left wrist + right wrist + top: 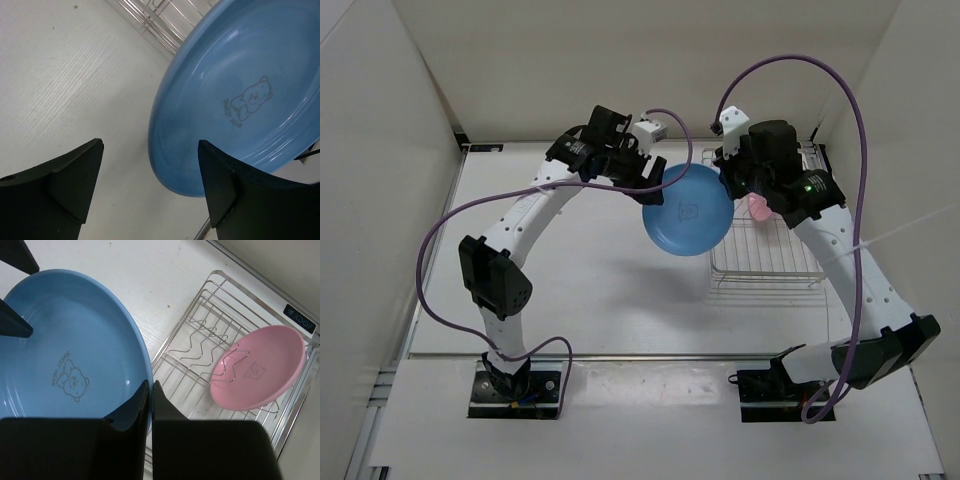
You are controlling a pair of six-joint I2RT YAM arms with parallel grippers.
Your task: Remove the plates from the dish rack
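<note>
I see a light blue plate [65, 340] and a pink plate [265, 360], both bear-printed; silver dish rack [190, 385], white tabletop [570, 260].

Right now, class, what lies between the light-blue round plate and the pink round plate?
In the right wrist view: white table strip, then silver wire rack bars.

The dish rack [765, 262] sits on the table [580, 300], toward its right rear. The racked plate [257, 367] stands tilted inside it. Just left of the rack, the raised plate [687, 210] hangs above the table. Its right rim is pinched in the right pincer [150, 385], and its left rim lies between the spread jaws of the left pincer [150, 145].
</note>
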